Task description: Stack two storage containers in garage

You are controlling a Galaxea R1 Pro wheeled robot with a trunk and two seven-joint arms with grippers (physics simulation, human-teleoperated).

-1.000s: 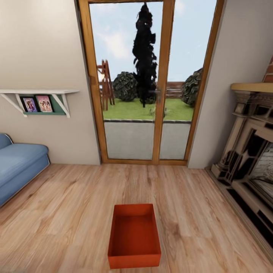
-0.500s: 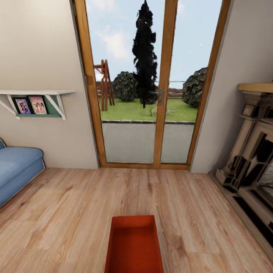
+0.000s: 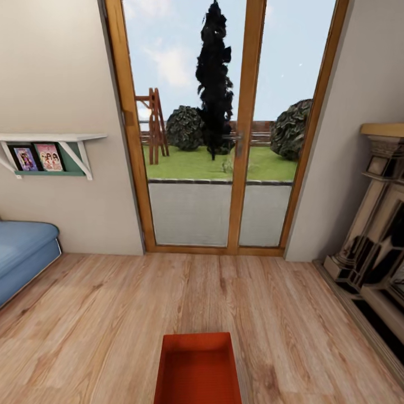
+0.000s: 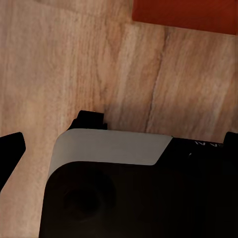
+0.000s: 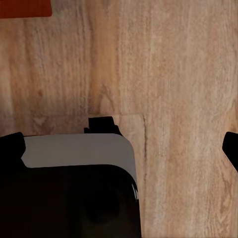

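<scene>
Since a second ago my head view has closed on the glass doors (image 3: 216,129): they and the wall shelf (image 3: 47,147) sit larger and lower in frame, and the storage container (image 3: 197,369) has slid to the bottom edge, its near end now cut off. I read this as my base rolling forward, not the bin moving. In my judgement the approach is nearly done and pick-up comes next; nothing has yet left the living room.

The container lies on the wood-plank floor (image 3: 101,314), long axis pointing toward the doors, open side up and empty, directly ahead of me and close. The blue sofa (image 3: 22,252) stands well to the left, the fireplace surround (image 3: 373,241) to the right. I see one bin; I cannot place the second.

Left gripper (image 4: 121,124): the wrist camera looks down at bare planks, with an orange-red edge of the container (image 4: 186,15) in the frame's corner, apart from the fingers. Right gripper (image 5: 124,131): same downward aspect, a small corner of the container (image 5: 25,7) in view, likewise apart.

Both grippers appear to hold nothing. The dark finger parts stand wide at the frame sides, which suggests spread jaws, but the camera housing blocks most of them, so I cannot tell.
</scene>
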